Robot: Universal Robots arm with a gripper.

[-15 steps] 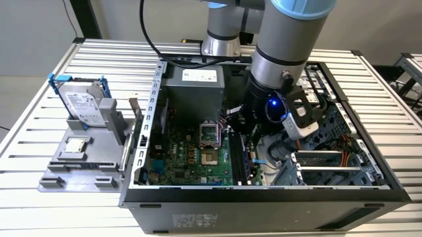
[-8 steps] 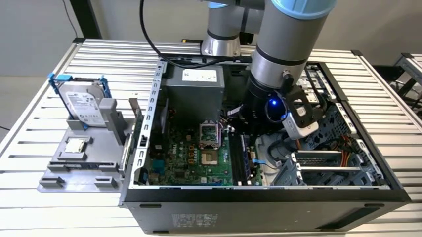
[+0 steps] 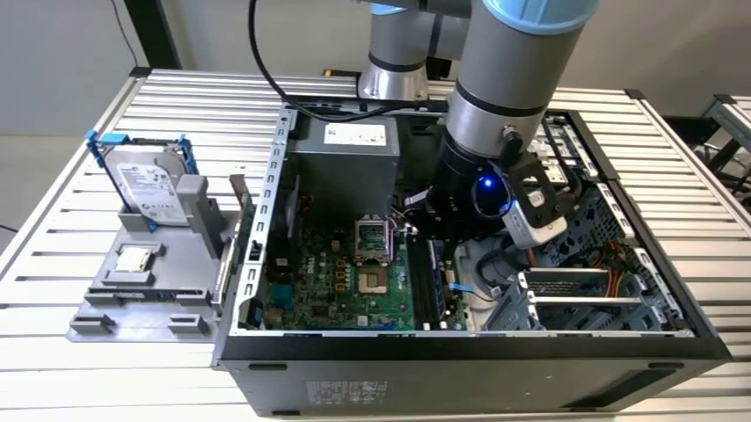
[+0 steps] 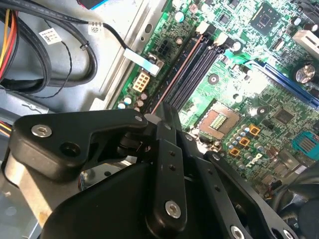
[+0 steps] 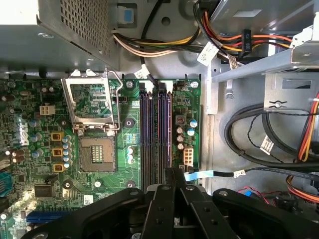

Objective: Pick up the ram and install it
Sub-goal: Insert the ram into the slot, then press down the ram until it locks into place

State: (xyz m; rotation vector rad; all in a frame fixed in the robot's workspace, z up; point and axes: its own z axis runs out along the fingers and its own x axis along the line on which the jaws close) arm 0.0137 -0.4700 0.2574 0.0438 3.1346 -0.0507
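The tool (image 4: 162, 112) is down inside the open computer case (image 3: 470, 369), its 2 black fingers (image 4: 167, 149) drawn together. In the second wrist view they appear to pinch the ram (image 4: 174, 74), which runs straight out ahead of the fingertips as a thin edge with a reddish line. It lies along the outermost of the memory slots (image 5: 149, 129), on the side away from the CPU socket (image 5: 97, 149). Whether it is fully seated cannot be told.

The likeliest trouble is a misaligned press. If the stick sits slightly askew to its slot, or its notch is off, downward force would bend the board or jam 1 end while the other stays proud. The capacitors (image 5: 182, 132) stand just beside the tool's line, and a flat blue-tipped cable (image 5: 199, 174) lies near the fingertips. A sideways slip could knock the first or snag the second. A latch that is not open would also stop the ram from seating.

By count there are:
- 1 ram
- 4 memory slots
- 1 CPU socket, with its frame lifted
- 1 arm with 1 tool

Well apart from the tool, outside the case, 1 hard drive (image 3: 147, 180) stands upright. 1 processor chip (image 3: 135, 258) lies flat near it. Both rest on 1 grey fixture (image 3: 141, 299) on the slatted counter (image 3: 47, 264).
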